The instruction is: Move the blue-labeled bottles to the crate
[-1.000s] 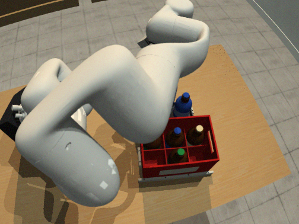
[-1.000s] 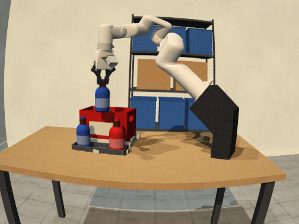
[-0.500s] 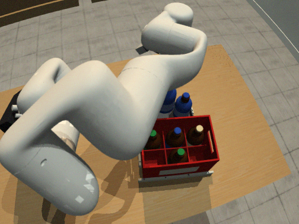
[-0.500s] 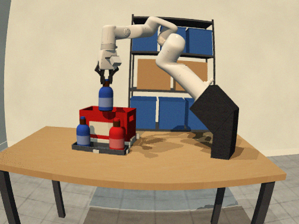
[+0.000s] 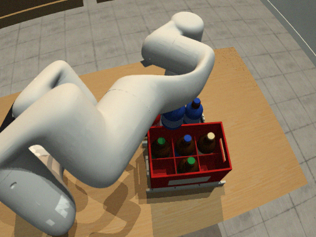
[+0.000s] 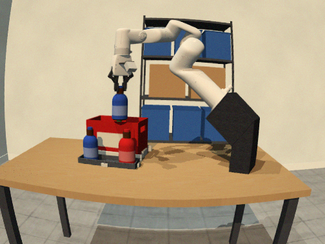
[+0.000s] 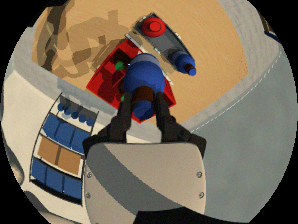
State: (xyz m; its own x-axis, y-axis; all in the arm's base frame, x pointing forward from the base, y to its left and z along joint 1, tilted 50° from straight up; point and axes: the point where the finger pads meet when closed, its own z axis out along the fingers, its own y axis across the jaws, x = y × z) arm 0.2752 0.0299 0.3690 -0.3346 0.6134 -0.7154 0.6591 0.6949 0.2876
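Observation:
My gripper is shut on the neck of a blue-labelled bottle. The bottle hangs upright with its bottom at the height of the rim of the red crate, by its tray-side edge. The crate holds a green-capped bottle, a blue-capped bottle, a cream-capped bottle and a second green-capped bottle. Its two front corner cells in the top view are empty. On the dark tray stand a blue-labelled bottle and a red-labelled bottle.
Crate and tray sit side by side on the wooden table. The arm's black base block stands at the table's right. A shelf with blue bins stands behind. The arm hides much of the top view.

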